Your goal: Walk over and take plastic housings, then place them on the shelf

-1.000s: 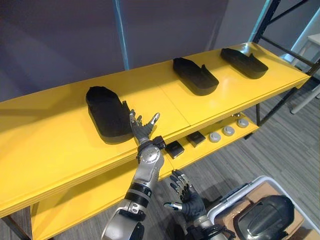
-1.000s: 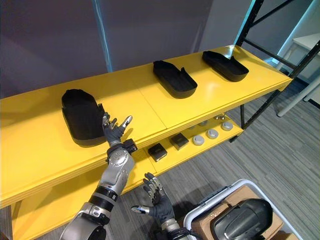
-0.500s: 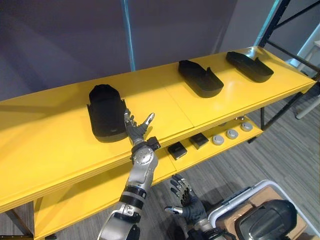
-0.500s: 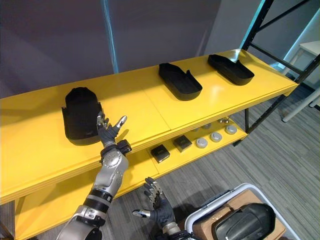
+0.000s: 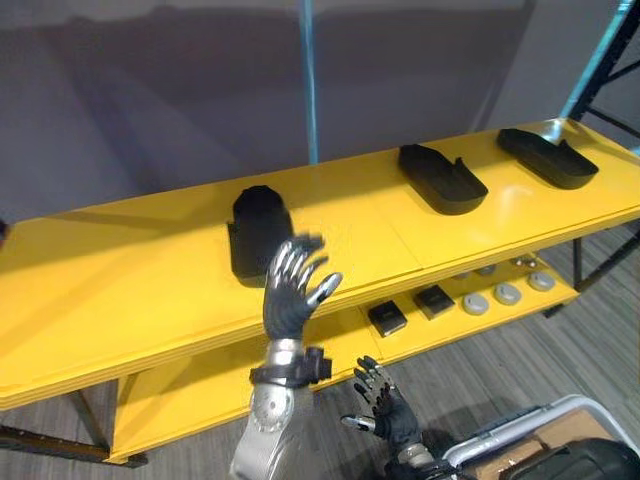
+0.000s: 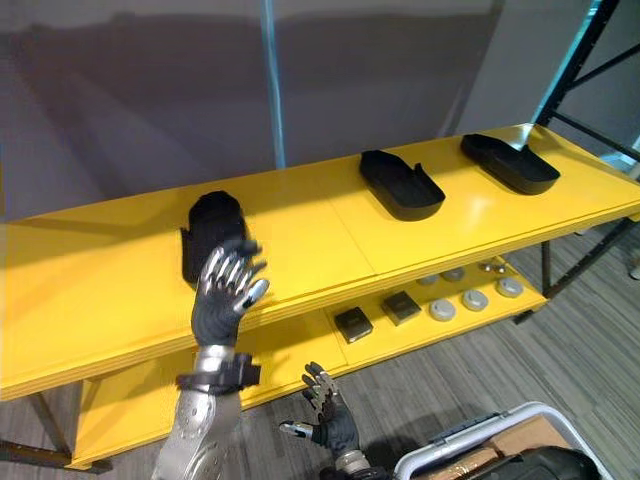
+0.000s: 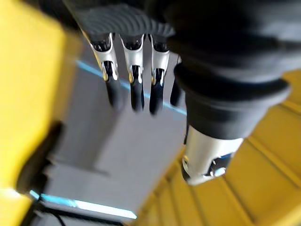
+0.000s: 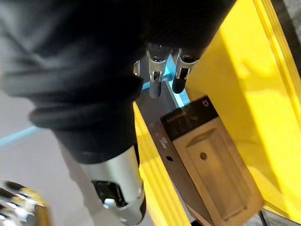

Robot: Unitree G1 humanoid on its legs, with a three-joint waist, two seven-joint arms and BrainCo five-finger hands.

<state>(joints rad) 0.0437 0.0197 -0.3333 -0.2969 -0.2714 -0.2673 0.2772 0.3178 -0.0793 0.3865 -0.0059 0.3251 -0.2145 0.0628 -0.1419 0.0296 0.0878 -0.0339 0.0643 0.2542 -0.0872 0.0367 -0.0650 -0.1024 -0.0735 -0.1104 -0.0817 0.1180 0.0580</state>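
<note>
**Left eye view:** 3 housings are seen on the top shelf [image 5: 120,290]: near housing [image 5: 260,232], middle housing [image 5: 442,180] and far housing [image 5: 547,158], all well apart. The near housing is laid w/ its long axis front-to-back; the other 2 are angled across the board. The left hand [image 5: 293,290] is held up in front of the shelf's front edge, just before the near housing, fingers spread, nothing gripped. The right hand [image 5: 385,410] is held low before the lower shelf [image 5: 200,400], fingers loose, empty. A fourth housing [image 5: 595,465] is glimpsed in a white bin [image 5: 520,421] at lower right. It is cut off by the frame, so its long axis can't be told.

**Right eye view:** Same layout. Bare board is seen between the near & middle housings, and a wide bare stretch to the left of the near one, so room for another is judged ample. The near housing is probably the left hand's next target. The fourth housing lies right of & below both hands, w/ the right hand nearer. The bin rim & the shelf's front edge would need clearing on the way.

**Left wrist view:** Fingers are seen straight, thumb apart, nothing held, yellow board beyond.

**Right wrist view:** Fingers are relaxed & empty. A small box [image 8: 207,160] is seen on the lower shelf past the fingertips, apparently not touched.
</note>
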